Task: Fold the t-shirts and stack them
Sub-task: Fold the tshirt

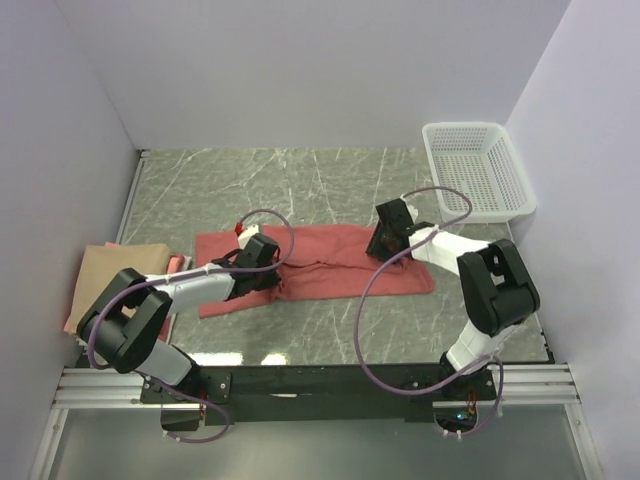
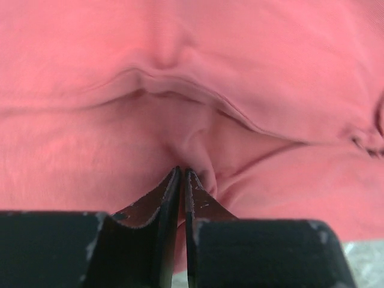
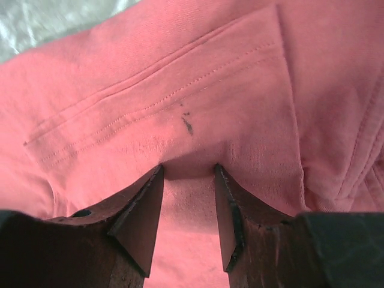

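A salmon-red t-shirt [image 1: 330, 265] lies as a long folded strip across the middle of the table. My left gripper [image 1: 272, 268] rests on its left part. In the left wrist view its jaws [image 2: 182, 171] stand almost together, pinching a pucker of the red cloth [image 2: 240, 72]. Over the strip's right part my right gripper [image 1: 384, 243] is open. Its fingertips [image 3: 189, 168] press onto the cloth [image 3: 150, 90] near a stitched hem. A tan-beige t-shirt [image 1: 115, 272] lies folded at the left wall, with a pink t-shirt [image 1: 180, 263] showing beneath its edge.
A white mesh basket [image 1: 478, 170] stands at the back right corner against the wall. Grey marbled tabletop [image 1: 300, 185] shows behind and in front of the red shirt. White walls close in the table on three sides.
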`<move>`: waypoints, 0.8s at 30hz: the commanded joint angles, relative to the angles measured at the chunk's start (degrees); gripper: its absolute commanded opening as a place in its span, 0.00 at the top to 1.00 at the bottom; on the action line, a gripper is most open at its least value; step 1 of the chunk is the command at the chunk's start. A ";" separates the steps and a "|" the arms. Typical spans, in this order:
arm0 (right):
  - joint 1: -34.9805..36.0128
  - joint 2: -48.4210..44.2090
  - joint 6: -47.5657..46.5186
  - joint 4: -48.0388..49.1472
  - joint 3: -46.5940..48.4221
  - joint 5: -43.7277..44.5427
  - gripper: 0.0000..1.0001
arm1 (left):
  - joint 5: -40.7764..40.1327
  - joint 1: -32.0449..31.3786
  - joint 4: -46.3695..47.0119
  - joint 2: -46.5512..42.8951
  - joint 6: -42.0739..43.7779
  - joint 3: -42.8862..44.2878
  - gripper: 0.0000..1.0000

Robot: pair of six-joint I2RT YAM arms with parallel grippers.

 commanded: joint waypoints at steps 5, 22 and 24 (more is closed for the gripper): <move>0.06 8.79 -2.07 -2.39 8.49 -0.97 0.53 | 7.58 -4.09 0.41 3.25 -5.24 -5.01 0.86; 0.33 37.09 -17.53 -22.24 55.59 -0.80 0.53 | 17.60 -14.37 10.86 10.79 -15.34 -2.47 0.86; 0.41 41.29 -18.59 -24.35 63.73 -0.10 0.53 | 19.97 -14.98 15.15 13.26 -17.63 -0.20 0.86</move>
